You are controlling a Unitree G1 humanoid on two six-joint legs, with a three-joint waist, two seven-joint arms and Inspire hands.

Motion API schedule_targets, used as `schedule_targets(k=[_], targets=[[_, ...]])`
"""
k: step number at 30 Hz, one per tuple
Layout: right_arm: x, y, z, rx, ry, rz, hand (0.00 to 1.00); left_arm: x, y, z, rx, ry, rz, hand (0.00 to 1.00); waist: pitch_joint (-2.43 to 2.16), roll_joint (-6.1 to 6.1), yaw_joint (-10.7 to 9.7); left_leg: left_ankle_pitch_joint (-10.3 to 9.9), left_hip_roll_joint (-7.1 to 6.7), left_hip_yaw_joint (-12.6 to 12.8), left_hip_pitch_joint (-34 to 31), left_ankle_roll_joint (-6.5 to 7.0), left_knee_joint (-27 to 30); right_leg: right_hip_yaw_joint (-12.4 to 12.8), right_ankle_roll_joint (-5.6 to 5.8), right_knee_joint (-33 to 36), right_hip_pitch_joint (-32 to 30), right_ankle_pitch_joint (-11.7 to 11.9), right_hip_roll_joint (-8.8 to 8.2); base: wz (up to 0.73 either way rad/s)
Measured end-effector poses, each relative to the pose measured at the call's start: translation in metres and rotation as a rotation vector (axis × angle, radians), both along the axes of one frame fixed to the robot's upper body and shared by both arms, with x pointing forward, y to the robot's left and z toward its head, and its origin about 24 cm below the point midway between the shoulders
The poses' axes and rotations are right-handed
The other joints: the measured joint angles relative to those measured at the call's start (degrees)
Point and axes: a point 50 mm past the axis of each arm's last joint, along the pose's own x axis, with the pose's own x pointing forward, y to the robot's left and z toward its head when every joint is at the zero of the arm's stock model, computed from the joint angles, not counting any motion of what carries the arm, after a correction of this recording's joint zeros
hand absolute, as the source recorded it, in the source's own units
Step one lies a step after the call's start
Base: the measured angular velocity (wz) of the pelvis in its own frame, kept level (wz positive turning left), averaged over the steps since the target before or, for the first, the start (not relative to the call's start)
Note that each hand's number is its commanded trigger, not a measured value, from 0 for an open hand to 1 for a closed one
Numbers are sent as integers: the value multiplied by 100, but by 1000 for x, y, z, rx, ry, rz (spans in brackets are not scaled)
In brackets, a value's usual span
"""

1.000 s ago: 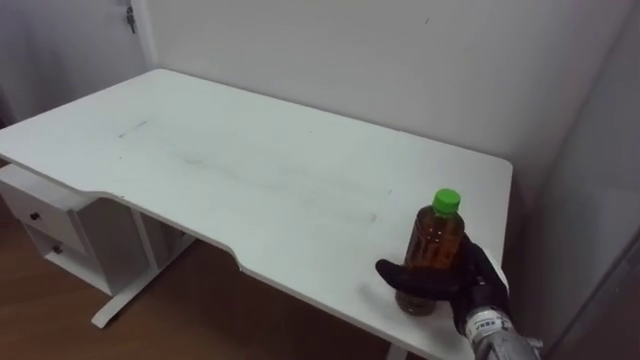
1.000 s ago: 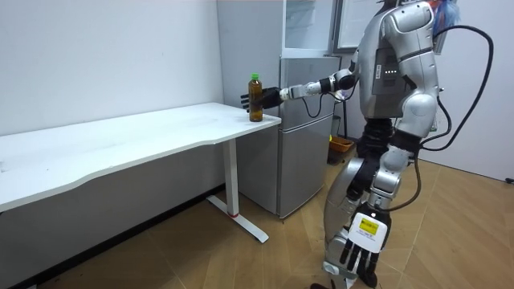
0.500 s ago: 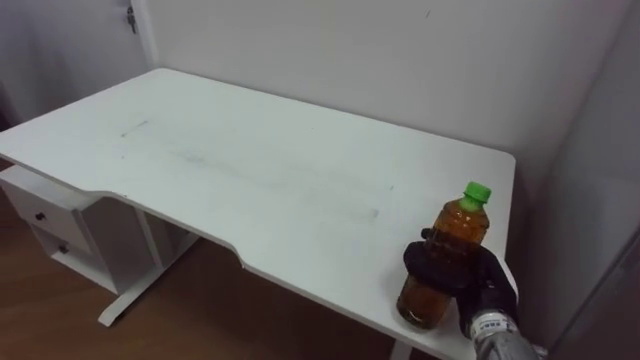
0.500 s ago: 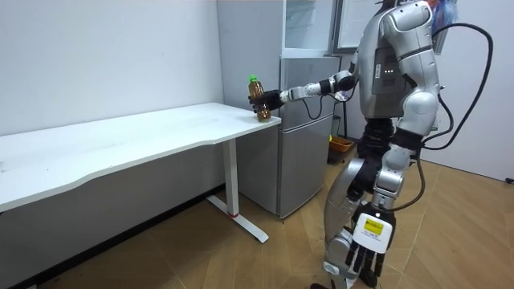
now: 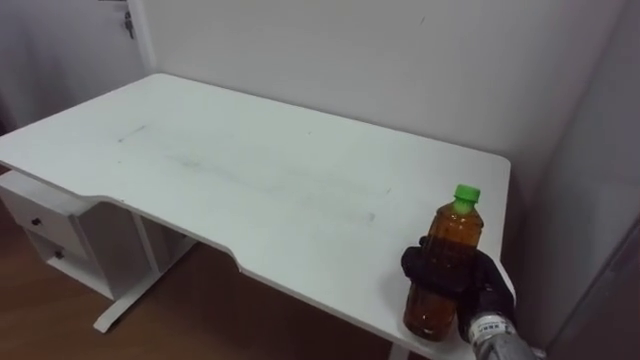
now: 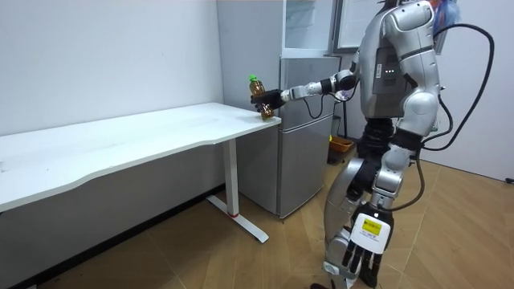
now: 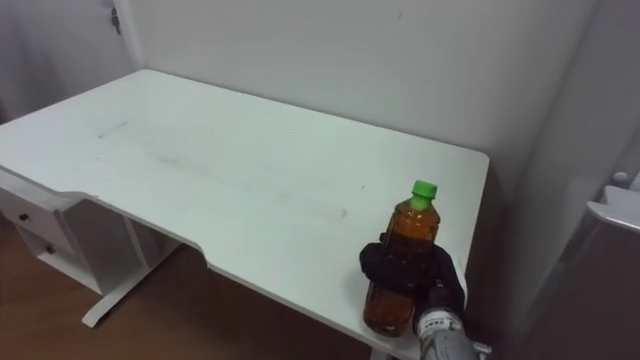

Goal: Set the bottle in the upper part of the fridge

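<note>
A brown bottle [image 5: 444, 262] with a green cap is at the near right corner of the white table [image 5: 250, 170], tilted slightly toward the right. My right hand [image 5: 470, 285] is shut on its lower body, the dark fingers wrapped round it. In the room view the bottle [image 6: 259, 95] is held at the table's end by my outstretched right hand [image 6: 270, 98], its base at or just above the edge. My left hand [image 6: 357, 261] hangs low by my leg with its fingers straight. The fridge [image 6: 307, 120] stands just beyond the table end, in front of me.
A white drawer unit [image 5: 45, 225] sits under the table's left side. A wall runs along the back of the table. The wooden floor [image 6: 241, 257] lies open beside the table. A small orange bin [image 6: 340, 146] stands by the fridge.
My right hand has gone from open beside the bottle to wrapped round it. The bottle has tipped and shifted a little toward the table's corner.
</note>
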Motion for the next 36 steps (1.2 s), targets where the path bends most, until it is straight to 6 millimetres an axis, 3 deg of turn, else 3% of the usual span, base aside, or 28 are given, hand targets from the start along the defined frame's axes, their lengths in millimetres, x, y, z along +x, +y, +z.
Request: schedule_targets(k=[2, 6, 12, 17, 24, 29, 33, 36], targets=[[1, 2, 4, 0, -16, 26, 100, -2, -1, 0, -3, 1, 3, 0, -65, -10, -104, 1, 2, 11, 28, 1, -30, -3, 0, 0, 24, 0, -3, 0], [-1, 5, 13, -61, -72, 82, 100, -3, -2, 0, -8, -5, 10, 0, -86, 13, -173, 2, 12, 76, 180, 2, -75, 83, 0, -2, 124, 0, -4, -9], [-10, 0, 48, -127, -232, 173, 100, -16, 8, 0, 11, 17, 94, 0, -106, -1, -395, 21, 22, 258, 437, 19, -242, 261, 3, -3, 232, -2, -21, -15], [-12, -10, 74, -187, -331, 178, 100, -24, 15, 2, 27, 19, 145, 0, -167, -162, -572, 46, 18, 397, 620, 32, -357, 414, 9, -20, 279, -4, -38, -16], [-21, -14, 107, -274, -468, 205, 100, -21, 19, 3, 28, -12, 173, 0, -133, -182, -773, 37, 22, 421, 737, 40, -382, 450, 15, -15, 366, 0, -35, -2], [-24, -33, 125, -299, -522, 149, 100, -22, 20, 4, 24, -14, 180, 0, -103, -213, -814, 36, 19, 421, 733, 40, -376, 460, 15, -21, 370, 0, -35, 0], [-26, -45, 135, -323, -546, 122, 100, -19, 21, 5, 19, -27, 188, 0, -102, -227, -818, 36, 22, 485, 811, 42, -409, 525, 19, -68, 361, -2, -30, -8], [-30, -41, 143, -326, -587, 135, 100, -20, 24, 5, 23, -32, 202, 0, -112, -238, -904, 38, 30, 495, 817, 40, -442, 577, 26, -95, 389, 11, -5, 0]])
